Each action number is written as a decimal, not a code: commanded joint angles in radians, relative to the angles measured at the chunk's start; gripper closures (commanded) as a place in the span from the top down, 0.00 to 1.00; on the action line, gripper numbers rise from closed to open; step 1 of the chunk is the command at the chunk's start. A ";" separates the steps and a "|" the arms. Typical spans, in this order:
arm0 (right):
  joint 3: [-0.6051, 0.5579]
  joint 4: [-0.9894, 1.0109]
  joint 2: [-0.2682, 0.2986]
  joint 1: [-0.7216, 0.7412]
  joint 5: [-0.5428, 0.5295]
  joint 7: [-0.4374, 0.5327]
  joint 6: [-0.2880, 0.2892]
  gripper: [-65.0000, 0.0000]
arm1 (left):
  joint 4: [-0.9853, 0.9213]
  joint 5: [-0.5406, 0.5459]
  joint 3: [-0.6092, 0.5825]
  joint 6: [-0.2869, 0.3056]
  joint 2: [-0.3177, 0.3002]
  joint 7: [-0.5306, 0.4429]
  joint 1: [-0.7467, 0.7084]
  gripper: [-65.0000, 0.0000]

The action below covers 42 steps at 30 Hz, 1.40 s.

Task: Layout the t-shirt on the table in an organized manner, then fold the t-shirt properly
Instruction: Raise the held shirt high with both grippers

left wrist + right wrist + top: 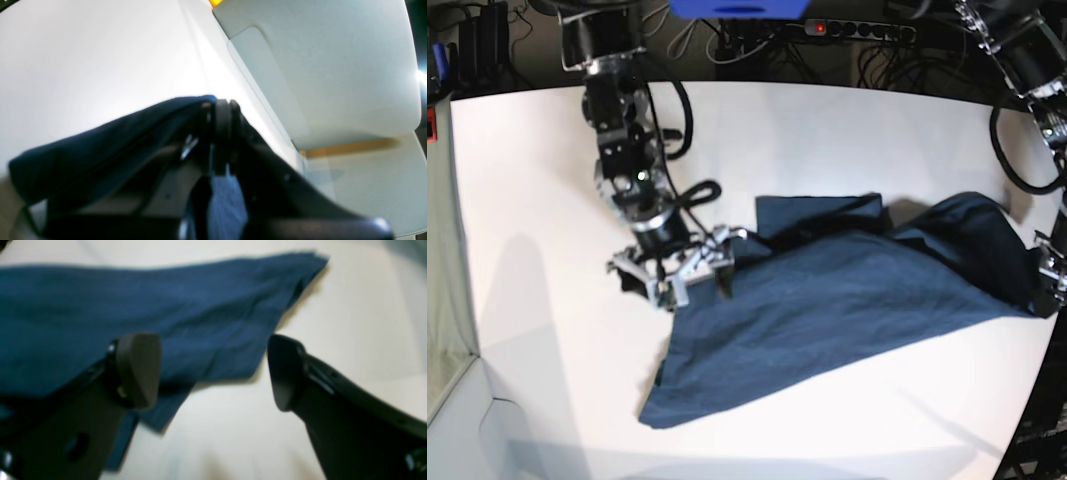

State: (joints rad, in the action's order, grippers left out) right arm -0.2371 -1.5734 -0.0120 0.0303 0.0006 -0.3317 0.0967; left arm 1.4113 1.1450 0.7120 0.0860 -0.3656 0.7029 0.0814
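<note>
The dark navy t-shirt (847,300) lies rumpled across the white table (527,200), with a sleeve folded up near its top edge. My right gripper (677,285) hovers at the shirt's left edge. In the right wrist view the right gripper (213,373) is open, with the t-shirt (166,306) below it and nothing between its fingers (138,370). At the table's right edge my left gripper (1049,268) lifts the shirt's right end. In the left wrist view the left gripper (223,108) is shut on a fold of the t-shirt (100,146).
Cables and a power strip (857,30) run along the back of the table. A grey panel (442,250) stands at the left. Pale grey furniture (317,66) sits beyond the table edge by the left arm.
</note>
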 commanded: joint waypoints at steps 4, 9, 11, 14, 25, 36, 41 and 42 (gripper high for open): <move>-0.071 -0.023 0.027 -0.048 0.000 0.027 -0.002 0.77 | 0.016 0.031 0.005 0.005 -0.023 -0.015 0.018 0.00; -0.161 0.015 0.054 -0.076 0.000 0.029 -0.005 0.74 | 0.016 0.031 0.005 0.005 -0.020 -0.015 0.013 0.00; -0.187 0.060 0.056 -0.068 0.000 0.029 -0.005 0.68 | 0.016 0.031 0.005 0.005 -0.020 -0.015 0.011 0.00; -0.198 0.112 0.050 -0.042 0.000 0.029 -0.007 0.61 | 0.016 0.031 0.005 0.005 -0.019 -0.013 0.011 0.00; -0.195 0.242 0.034 0.039 0.000 0.030 -0.008 0.55 | 0.018 0.031 0.005 0.005 -0.019 -0.013 -0.012 0.00; -0.189 0.356 0.033 0.075 0.000 0.156 -0.008 0.54 | 0.016 0.031 0.005 0.005 -0.019 -0.013 -0.010 0.00; -0.192 0.399 0.033 0.109 -0.001 0.154 -0.008 0.29 | 0.015 0.031 0.005 0.005 -0.019 -0.016 -0.010 0.00; -0.189 0.400 0.033 0.109 -0.001 0.154 -0.008 0.22 | 0.015 0.031 0.005 0.005 -0.019 -0.018 -0.010 0.00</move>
State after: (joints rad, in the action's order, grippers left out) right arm -0.4267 -1.1618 0.0246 0.1287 0.0017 -0.1871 0.0895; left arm 1.4124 1.1458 0.7116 0.0864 -0.3630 0.7033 0.0536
